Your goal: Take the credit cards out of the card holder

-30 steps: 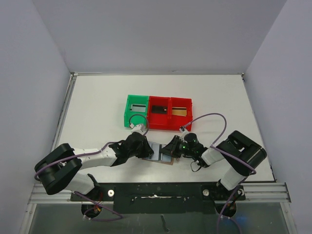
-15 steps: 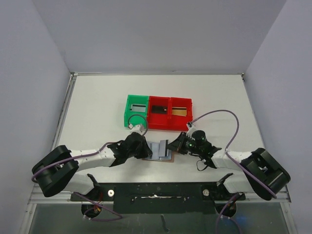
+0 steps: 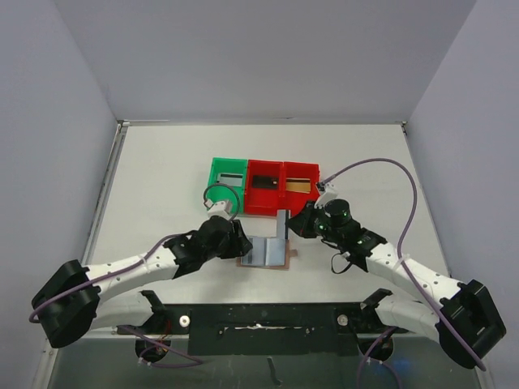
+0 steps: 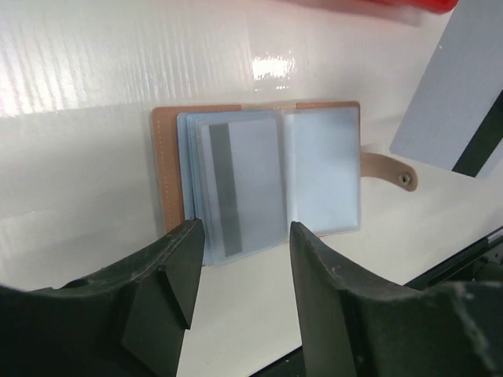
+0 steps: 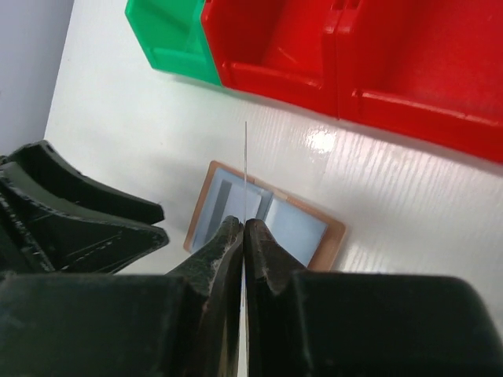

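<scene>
Lifted clear of the card holder [image 3: 265, 253], the card [image 3: 281, 224] now stands pinched in my right fingers [image 5: 224, 261], red bin [image 3: 261, 207] just beyond; left fingers [image 4: 179, 263] spread wide.

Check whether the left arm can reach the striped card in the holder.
Probably yes: the left gripper sits open at the card holder, the striped card lies unobstructed, and the right gripper holds the grey card aside.

The left arm [image 3: 134, 266] and right arm [image 3: 415, 275] are white with black joints, black fingers [image 4: 177, 267], and purple cables [image 3: 388, 161]
</scene>
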Available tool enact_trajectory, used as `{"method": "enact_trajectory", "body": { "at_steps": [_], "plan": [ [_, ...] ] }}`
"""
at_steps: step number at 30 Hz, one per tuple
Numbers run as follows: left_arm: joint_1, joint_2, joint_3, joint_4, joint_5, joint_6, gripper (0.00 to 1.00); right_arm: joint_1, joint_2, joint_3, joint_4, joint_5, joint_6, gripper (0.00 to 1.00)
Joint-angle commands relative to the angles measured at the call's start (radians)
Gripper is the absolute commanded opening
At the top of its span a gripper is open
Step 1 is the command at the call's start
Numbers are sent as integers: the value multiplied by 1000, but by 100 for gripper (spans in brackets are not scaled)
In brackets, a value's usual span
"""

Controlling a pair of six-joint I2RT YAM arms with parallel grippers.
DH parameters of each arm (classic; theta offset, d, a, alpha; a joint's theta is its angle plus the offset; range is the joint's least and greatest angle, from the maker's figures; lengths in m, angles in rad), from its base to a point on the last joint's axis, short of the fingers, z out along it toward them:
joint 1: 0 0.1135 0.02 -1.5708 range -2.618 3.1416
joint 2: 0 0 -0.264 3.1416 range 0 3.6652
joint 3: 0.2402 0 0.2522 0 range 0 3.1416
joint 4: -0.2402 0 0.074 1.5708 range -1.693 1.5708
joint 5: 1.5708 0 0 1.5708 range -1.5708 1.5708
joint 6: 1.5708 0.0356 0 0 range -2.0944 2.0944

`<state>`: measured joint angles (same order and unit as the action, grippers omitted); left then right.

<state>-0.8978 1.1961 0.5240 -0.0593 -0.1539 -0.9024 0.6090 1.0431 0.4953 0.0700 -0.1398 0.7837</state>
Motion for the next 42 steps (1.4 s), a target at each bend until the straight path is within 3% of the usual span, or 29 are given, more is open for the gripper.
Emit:
{"method": "enact_trajectory", "body": {
  "at_steps": [1, 7, 16, 27, 36, 42],
  "plan": [
    [47, -97, 65, -106, -55, 58, 48, 1, 22, 131, -72, 111, -134, 0],
    [208, -203, 16, -150, 42, 87, 50, 5, 216, 341, -217, 237, -195, 0],
    [265, -313, 40, -307, 11, 101, 51, 22, 468, 582, -287, 344, -279, 0],
    [307, -312, 183, -450, -9, 176, 54, 44, 548, 686, -292, 337, -291, 0],
    [327, -329, 273, -532, -32, 236, 56, 44, 654, 793, -388, 439, -292, 0],
    [334, -335, 291, -562, -41, 279, 65, 44, 653, 797, -438, 519, -334, 0]
  ]
}}
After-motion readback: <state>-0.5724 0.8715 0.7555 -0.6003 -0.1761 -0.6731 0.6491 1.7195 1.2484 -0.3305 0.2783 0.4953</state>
